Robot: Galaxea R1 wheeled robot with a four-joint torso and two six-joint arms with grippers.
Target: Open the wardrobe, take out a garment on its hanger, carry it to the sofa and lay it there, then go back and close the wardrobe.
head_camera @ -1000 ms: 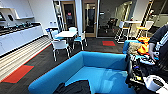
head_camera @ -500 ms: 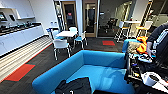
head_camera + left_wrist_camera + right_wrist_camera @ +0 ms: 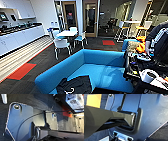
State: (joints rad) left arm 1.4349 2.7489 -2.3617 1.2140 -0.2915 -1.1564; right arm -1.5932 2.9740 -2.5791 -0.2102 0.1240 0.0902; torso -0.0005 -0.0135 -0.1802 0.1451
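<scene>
The bright blue sofa [image 3: 100, 65] takes up the lower middle of the head view, its open seat toward me. The black garment [image 3: 77, 85] lies crumpled on the seat at the sofa's near left end. A white mark shows on the fabric. Nothing is holding the garment. The left wrist view looks down over dark carpet, and the right wrist view shows a piece of orange floor.
A person [image 3: 157, 40] with a control rig stands close at the right, beside the sofa's end. A white table [image 3: 66, 33] with white chairs [image 3: 61, 44] stands beyond the sofa. A kitchen counter [image 3: 20, 35] lines the left wall. Red carpet patches [image 3: 21, 71] mark the dark floor.
The view has barely shifted. The garment lies in the same place on the sofa, and the person at the right has moved a little.
</scene>
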